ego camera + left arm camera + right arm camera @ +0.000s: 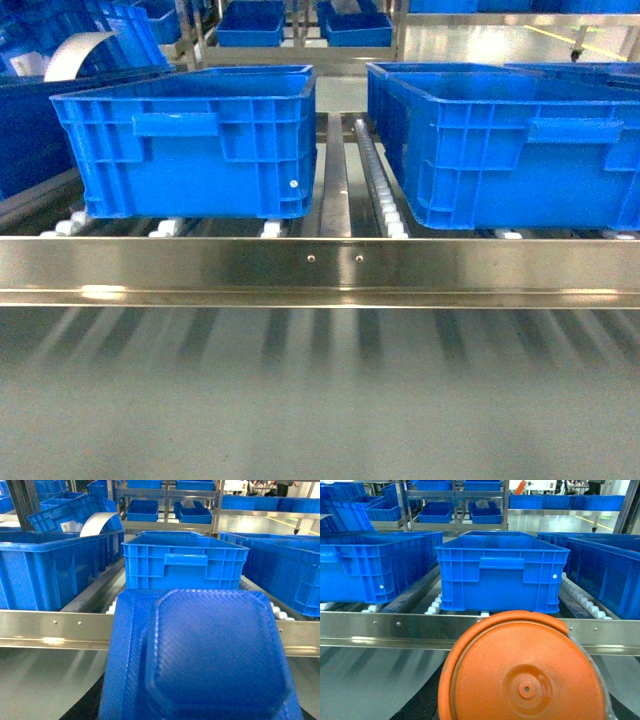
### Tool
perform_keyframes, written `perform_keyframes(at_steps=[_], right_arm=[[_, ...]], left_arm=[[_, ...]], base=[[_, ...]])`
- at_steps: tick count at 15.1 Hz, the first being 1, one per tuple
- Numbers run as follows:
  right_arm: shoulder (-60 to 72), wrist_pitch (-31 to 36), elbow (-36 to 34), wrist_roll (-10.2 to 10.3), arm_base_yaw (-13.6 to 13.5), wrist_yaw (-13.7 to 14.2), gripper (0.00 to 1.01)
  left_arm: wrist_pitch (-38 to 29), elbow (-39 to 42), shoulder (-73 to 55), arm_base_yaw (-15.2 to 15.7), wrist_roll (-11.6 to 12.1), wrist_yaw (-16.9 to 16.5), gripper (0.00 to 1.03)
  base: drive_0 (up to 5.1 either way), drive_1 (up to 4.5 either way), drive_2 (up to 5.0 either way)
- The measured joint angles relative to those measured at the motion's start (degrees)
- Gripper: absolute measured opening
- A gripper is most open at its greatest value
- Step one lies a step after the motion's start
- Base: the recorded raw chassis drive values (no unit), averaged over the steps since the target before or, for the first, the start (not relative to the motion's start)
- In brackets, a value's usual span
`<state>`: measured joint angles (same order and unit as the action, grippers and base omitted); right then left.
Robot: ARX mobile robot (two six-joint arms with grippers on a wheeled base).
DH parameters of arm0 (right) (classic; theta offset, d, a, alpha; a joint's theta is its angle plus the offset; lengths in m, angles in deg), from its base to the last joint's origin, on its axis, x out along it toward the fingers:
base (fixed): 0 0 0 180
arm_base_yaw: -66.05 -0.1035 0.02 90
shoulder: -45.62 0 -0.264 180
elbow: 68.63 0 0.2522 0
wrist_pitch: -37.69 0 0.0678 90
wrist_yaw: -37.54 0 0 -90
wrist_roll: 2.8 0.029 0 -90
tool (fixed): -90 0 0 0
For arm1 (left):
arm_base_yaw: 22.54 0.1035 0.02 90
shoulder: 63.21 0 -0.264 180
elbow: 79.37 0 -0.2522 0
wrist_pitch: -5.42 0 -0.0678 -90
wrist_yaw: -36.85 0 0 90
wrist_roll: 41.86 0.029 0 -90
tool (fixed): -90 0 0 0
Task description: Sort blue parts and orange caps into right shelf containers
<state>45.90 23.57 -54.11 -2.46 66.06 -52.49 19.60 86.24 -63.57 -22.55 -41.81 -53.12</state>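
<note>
The blue part [200, 655] is seen with its long axis running near to far; the orange cap [522, 667] is presented face-on. Both grippers are partly visible, holding the part and the cap.

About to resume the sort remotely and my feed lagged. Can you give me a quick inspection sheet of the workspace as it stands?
Surface: steel front rail across a roller shelf.
Job's things: left bin and right bin sit apart on the rollers, contents hidden; blue part fills the left wrist view; orange cap fills the right wrist view.
Clutter: curved white sheet in a bin at far left.
Tools: both partly seen, under the part and the cap.
Cables: nothing seen.
Surroundings: more blue bins on racks behind.
</note>
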Motion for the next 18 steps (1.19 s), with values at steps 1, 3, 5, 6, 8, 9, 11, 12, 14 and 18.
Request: perform_keyframes(at_steps=[1, 3, 5, 6, 8, 9, 11, 12, 14, 18], right_arm=[[0.0, 0.0, 0.0, 0.0, 0.0, 0.0, 0.44], [0.0, 0.2, 0.0, 0.0, 0.0, 0.0, 0.44], [0.0, 0.0, 0.0, 0.0, 0.0, 0.0, 0.44], [0.0, 0.0, 0.0, 0.0, 0.0, 0.0, 0.44], [0.0, 0.2, 0.0, 0.0, 0.0, 0.0, 0.44], [0.0, -0.1, 0.0, 0.0, 0.0, 0.0, 0.44], [0.0, 0.1, 0.0, 0.0, 0.0, 0.0, 0.44], [0.0, 0.0, 0.0, 0.0, 0.0, 0.0, 0.44], [0.0, 0.1, 0.0, 0.0, 0.0, 0.0, 0.44], [0.0, 0.0, 0.0, 0.0, 0.0, 0.0, 0.44]], left_arm=[[0.0, 0.0, 0.0, 0.0, 0.0, 0.0, 0.42], [-0.3, 0.0, 0.0, 0.0, 0.0, 0.0, 0.42], [0.0, 0.0, 0.0, 0.0, 0.0, 0.0, 0.42], [0.0, 0.0, 0.0, 0.0, 0.0, 0.0, 0.42], [0.0, 0.0, 0.0, 0.0, 0.0, 0.0, 0.42], [0.0, 0.0, 0.0, 0.0, 0.0, 0.0, 0.42], [-0.1, 0.0, 0.0, 0.0, 0.0, 0.0, 0.42], [-0.2, 0.0, 0.0, 0.0, 0.0, 0.0, 0.42], [-0.1, 0.0, 0.0, 0.0, 0.0, 0.0, 0.42], [0.0, 0.0, 0.0, 0.0, 0.0, 0.0, 0.42]], base=[[0.0, 0.0, 0.0], [0.1, 2.18, -2.1], [0.1, 4.34, -4.1], [0.1, 4.33, -4.2], [0.0, 4.28, -4.2], [-0.1, 4.17, -4.3], [0.0, 4.22, -4.3], [-0.1, 4.17, -4.3], [-0.1, 4.19, -4.3], [0.0, 0.0, 0.0]])
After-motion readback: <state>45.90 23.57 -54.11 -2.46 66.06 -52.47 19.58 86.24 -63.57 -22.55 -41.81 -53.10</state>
